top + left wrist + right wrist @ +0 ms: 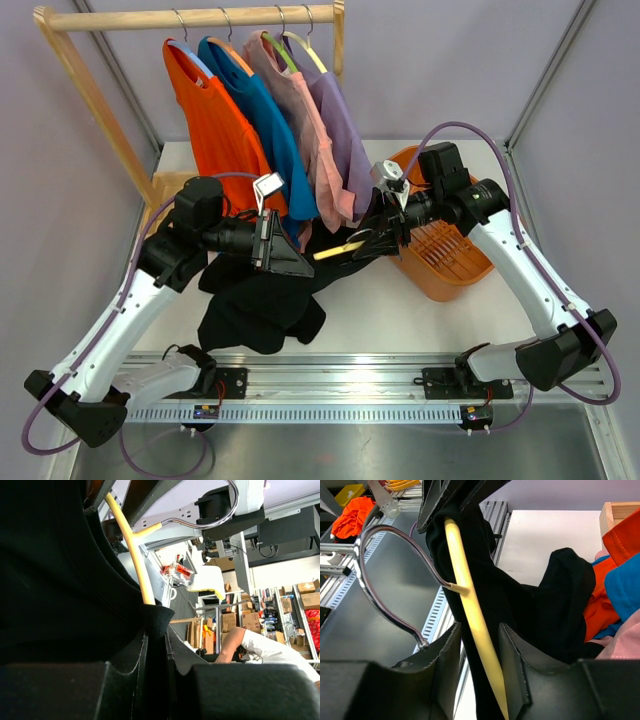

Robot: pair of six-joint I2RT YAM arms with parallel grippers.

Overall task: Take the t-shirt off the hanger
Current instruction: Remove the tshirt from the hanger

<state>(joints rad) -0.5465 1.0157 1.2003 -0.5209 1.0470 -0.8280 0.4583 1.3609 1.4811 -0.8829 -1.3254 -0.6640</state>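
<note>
While the t-shirt (262, 300) sags from the yellow hanger (338, 251) onto the counter (400, 320) | left jaws: pinching its cloth | right jaws: spread astride the hanger bar | advice: clamp bar firmly, then pull cloth off along it.

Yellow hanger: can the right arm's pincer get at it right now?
Probably yes. In the right wrist view the yellow hanger lies between the fingers of the right pincer. Only the black t-shirt hangs beside it, and nothing seems to block the way.
</note>
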